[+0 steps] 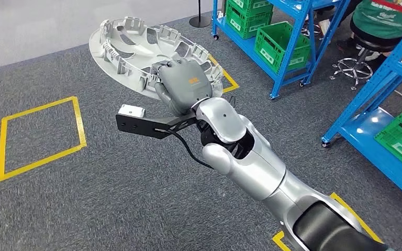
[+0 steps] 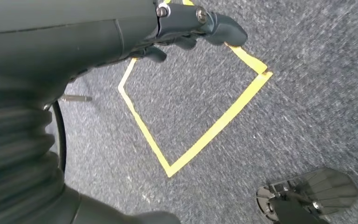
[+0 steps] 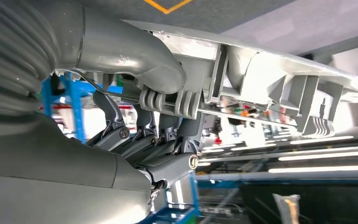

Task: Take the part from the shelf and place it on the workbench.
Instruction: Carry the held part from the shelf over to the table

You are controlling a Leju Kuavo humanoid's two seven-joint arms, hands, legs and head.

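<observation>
Grey carpet floor (image 1: 110, 198) lies under everything in the head view. The right robot hand (image 1: 184, 83) reaches forward on its silver arm (image 1: 251, 162) and grasps the near rim of the part (image 1: 136, 42), a pale round plastic disc with ribs and clips on its upturned face. The part is held off the floor, spreading away from the hand and to its left. Well to the left of the hand a yellow tape square (image 1: 39, 137) marks the carpet. To the hand's right stands a blue shelf (image 1: 288, 47) carrying green crates (image 1: 282, 44), and beyond it a person (image 1: 384, 21) sits on a stool.

From the left wrist, the left robot hand (image 2: 186, 28) hangs over the carpet with its dark fingers (image 2: 223, 28) open and holding nothing. Beneath it lies another yellow tape outline (image 2: 205, 135).

From the right wrist, the right robot hand (image 3: 163, 116) clamps the edge of the part (image 3: 261, 74): the thick grey thumb (image 3: 135, 56) presses one face while the darker fingers (image 3: 168, 144) press the ribbed face opposite. Past the hand, blue shelf posts (image 3: 74, 102) appear, blurred.
</observation>
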